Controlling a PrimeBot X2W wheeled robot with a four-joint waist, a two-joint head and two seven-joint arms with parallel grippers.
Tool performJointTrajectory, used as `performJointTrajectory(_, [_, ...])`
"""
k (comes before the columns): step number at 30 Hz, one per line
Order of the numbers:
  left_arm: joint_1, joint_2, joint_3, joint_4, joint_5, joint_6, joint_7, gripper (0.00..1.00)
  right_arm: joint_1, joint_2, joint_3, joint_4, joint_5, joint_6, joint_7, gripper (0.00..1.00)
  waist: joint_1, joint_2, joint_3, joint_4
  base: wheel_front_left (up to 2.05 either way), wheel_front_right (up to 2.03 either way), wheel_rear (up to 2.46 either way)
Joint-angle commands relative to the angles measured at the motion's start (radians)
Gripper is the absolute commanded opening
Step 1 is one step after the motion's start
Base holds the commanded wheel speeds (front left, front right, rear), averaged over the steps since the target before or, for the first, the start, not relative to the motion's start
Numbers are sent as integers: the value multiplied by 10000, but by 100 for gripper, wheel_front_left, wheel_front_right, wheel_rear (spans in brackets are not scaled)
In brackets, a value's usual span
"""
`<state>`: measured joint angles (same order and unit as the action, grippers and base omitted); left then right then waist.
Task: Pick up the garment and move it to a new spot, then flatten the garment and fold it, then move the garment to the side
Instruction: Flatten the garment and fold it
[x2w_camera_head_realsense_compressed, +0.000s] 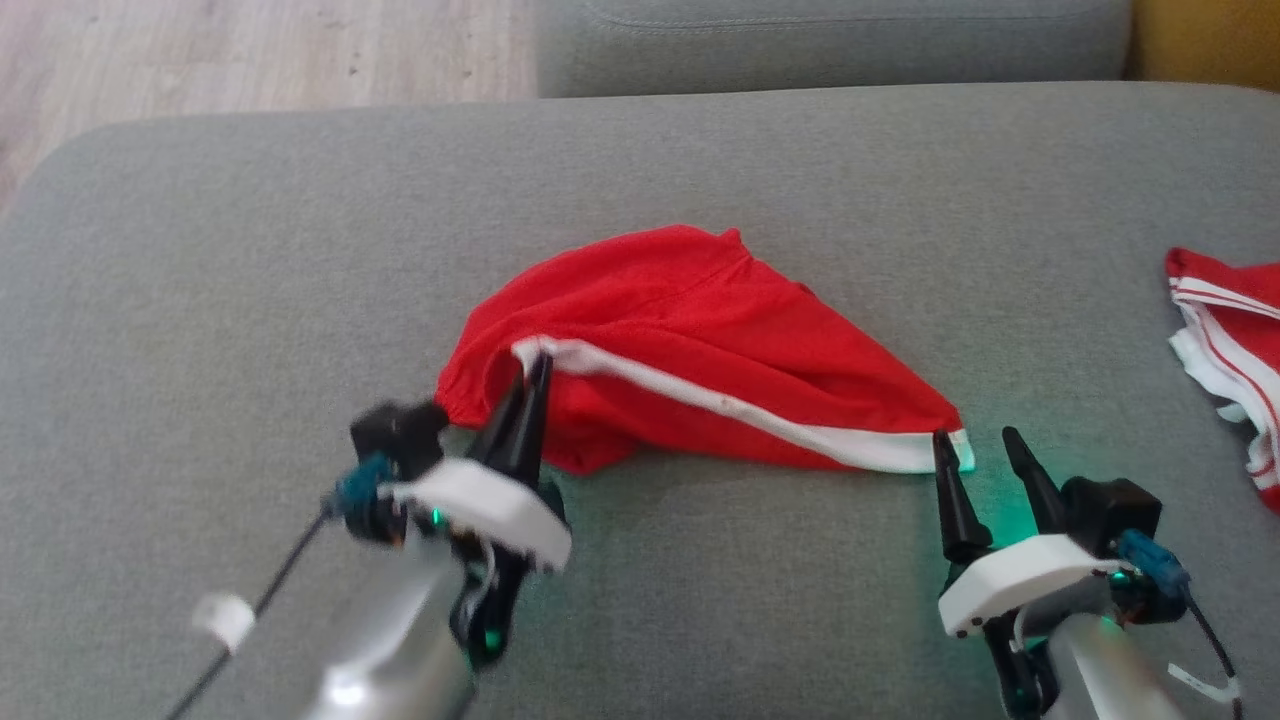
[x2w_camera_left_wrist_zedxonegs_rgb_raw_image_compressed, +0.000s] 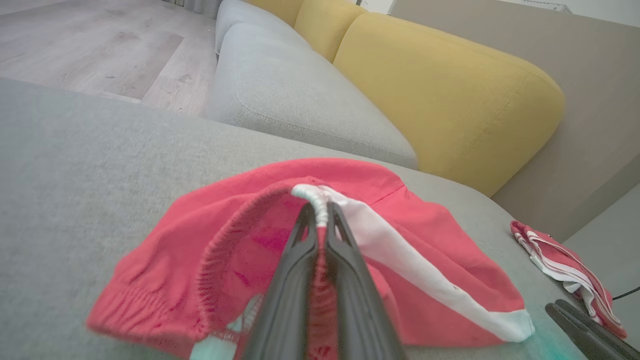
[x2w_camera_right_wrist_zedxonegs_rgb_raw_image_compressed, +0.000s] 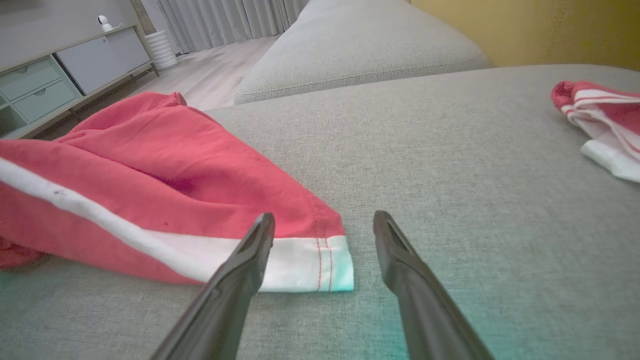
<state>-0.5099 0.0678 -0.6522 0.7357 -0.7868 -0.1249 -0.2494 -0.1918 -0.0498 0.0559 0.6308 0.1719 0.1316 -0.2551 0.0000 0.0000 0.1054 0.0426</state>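
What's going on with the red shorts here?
The robot is handling the red shorts, which lie crumpled on the grey sofa cushion. Its left gripper is shut on the waistband. The right gripper is open beside the hem corner, not gripping it. Another red-and-white garment lies farther right.
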Motion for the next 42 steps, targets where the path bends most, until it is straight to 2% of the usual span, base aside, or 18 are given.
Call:
performJointTrajectory(1, [170, 126, 397, -312, 131, -57, -122, 0, -105, -5, 277, -218, 141, -9, -67, 100, 0, 0, 25, 77, 0, 0, 0])
performJointTrajectory(11, [1692, -11, 1202, -1034, 846, -57, -123, 0, 276, -5, 846, -67, 1076, -9, -67, 100, 0, 0, -18, 337, 0, 0, 0])
performJointTrajectory(19, [1922, -70, 1555, -1120, 1129, -57, -123, 0, 115, -5, 321, 286, 632, -9, -67, 100, 0, 0, -64, 355, 0, 0, 0])
performJointTrajectory(32, [1998, -123, 1575, -1094, 1254, -57, -124, 0, -314, -5, 370, 973, 123, -9, -67, 100, 0, 0, 62, 560, 0, 0, 0])
performJointTrajectory(33, [2011, -129, 1566, -1093, 1257, -57, -124, 0, -360, -5, 437, 1190, 71, -9, -67, 74, 0, 0, 71, 583, 0, 0, 0])
performJointTrajectory(34, [2013, -132, 1563, -1087, 1259, -57, -124, 0, -381, -5, 461, 1301, 102, -9, -67, 26, 0, 0, 72, 595, 0, 0, 0])
performJointTrajectory(35, [2014, -134, 1563, -1079, 1260, -57, -124, 0, -397, -5, 502, 1368, 97, -9, -67, 0, 0, 0, 71, 604, 0, 0, 0])
performJointTrajectory(38, [2019, -140, 1610, -1038, 1260, -57, -124, 0, -405, -5, 562, 1502, 200, -9, -67, 0, 0, 0, 30, 606, 0, 0, 0])
performJointTrajectory(42, [2022, -108, 1810, -1152, 1378, -57, -124, 0, -421, -5, 440, 806, 401, -9, -67, 0, 0, 0, -173, 505, 0, 0, 0])
